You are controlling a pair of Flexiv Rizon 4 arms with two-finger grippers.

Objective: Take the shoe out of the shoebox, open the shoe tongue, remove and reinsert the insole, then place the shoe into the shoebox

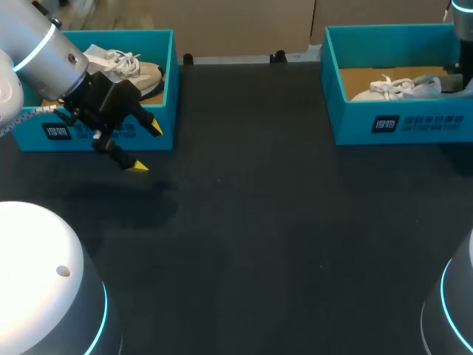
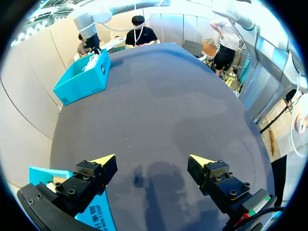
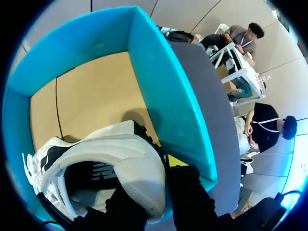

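Left arm comes in from the upper left. Left gripper hangs over the black matte table, just in front of the left teal cardboard shoebox. Jaws are wide apart with nothing between them. In the left wrist view the left gripper looks across bare tabletop, and a corner of the left teal cardboard shoebox sits beside and under one finger.

The first white lace-up sneaker lies inside that box, laces up, partly hidden by the arm.

The right teal cardboard shoebox sits at the far right of the table, well apart from the left one. The second white lace-up sneaker is held inside it just above the brown floor, toe pointing left.

Right arm drops into this box at its right end. In the right wrist view the right gripper is inside the right teal cardboard shoebox, jaws clamped on the heel wall of the second white lace-up sneaker. One yellow tip shows against the outside of the heel; the other is hidden by the shoe.
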